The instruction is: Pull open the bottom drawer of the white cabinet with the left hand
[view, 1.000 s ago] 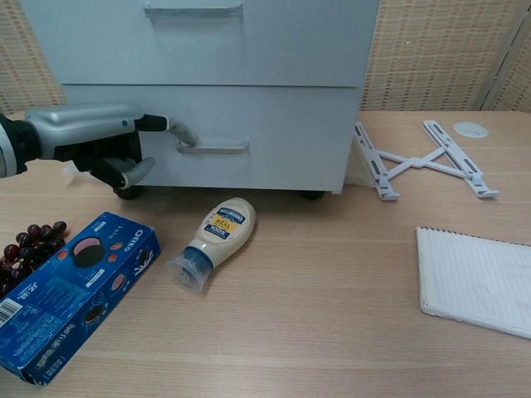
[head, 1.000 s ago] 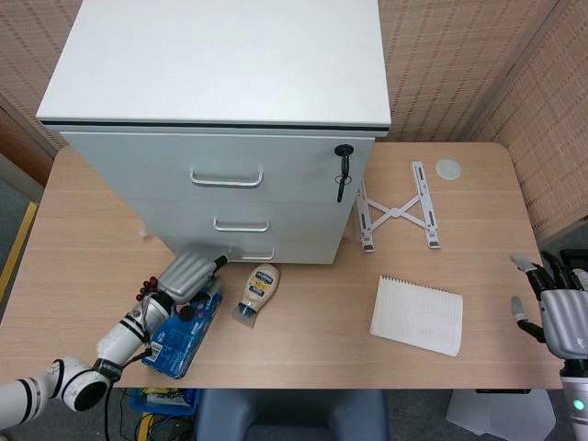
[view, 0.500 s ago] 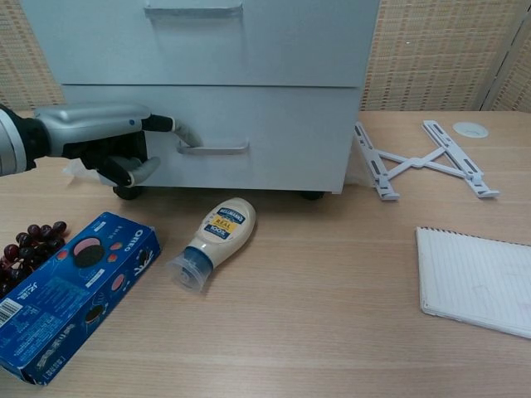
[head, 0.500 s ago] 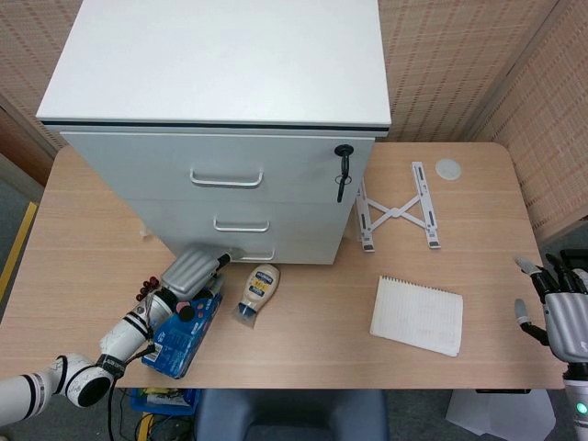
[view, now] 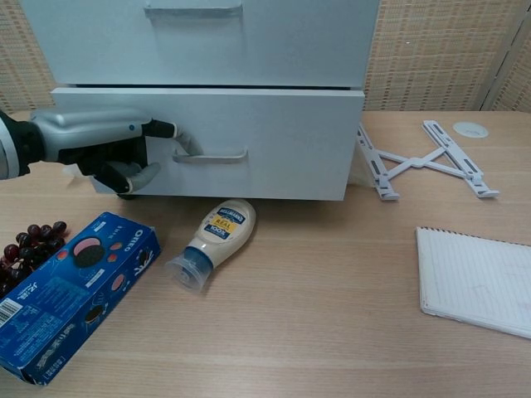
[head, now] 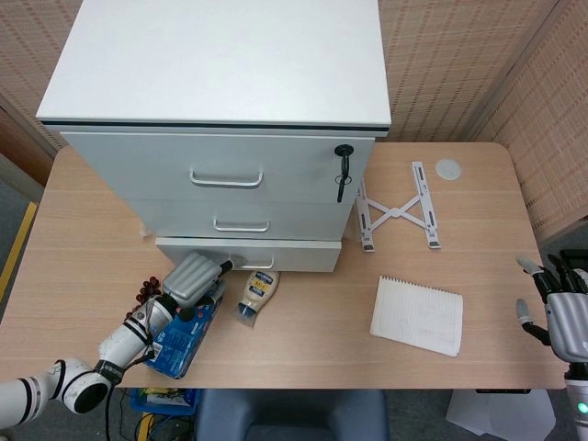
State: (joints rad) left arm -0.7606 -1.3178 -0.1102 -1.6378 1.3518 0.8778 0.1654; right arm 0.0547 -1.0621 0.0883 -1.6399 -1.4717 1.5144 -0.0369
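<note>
The white cabinet (head: 220,73) stands at the back of the table. Its bottom drawer (head: 294,255) juts out a little past the drawers above, as the chest view also shows (view: 282,141). My left hand (view: 104,145) is at the left end of the drawer's silver handle (view: 211,155), with a fingertip hooked behind it and the other fingers curled below. In the head view the left hand (head: 191,280) sits just in front of the drawer. My right hand (head: 560,312) hangs off the table's right edge, fingers apart and holding nothing.
A mayonnaise bottle (view: 214,240) lies just in front of the drawer. A blue Oreo box (view: 70,290) and dark grapes (view: 25,245) lie under my left arm. A notebook (head: 417,315), a white folding stand (head: 397,208) and a small disc (head: 447,168) are to the right.
The bottom drawer has slid out toward me by a few centimetres, and my left hand has drawn back with its handle. The right hand has barely moved.
</note>
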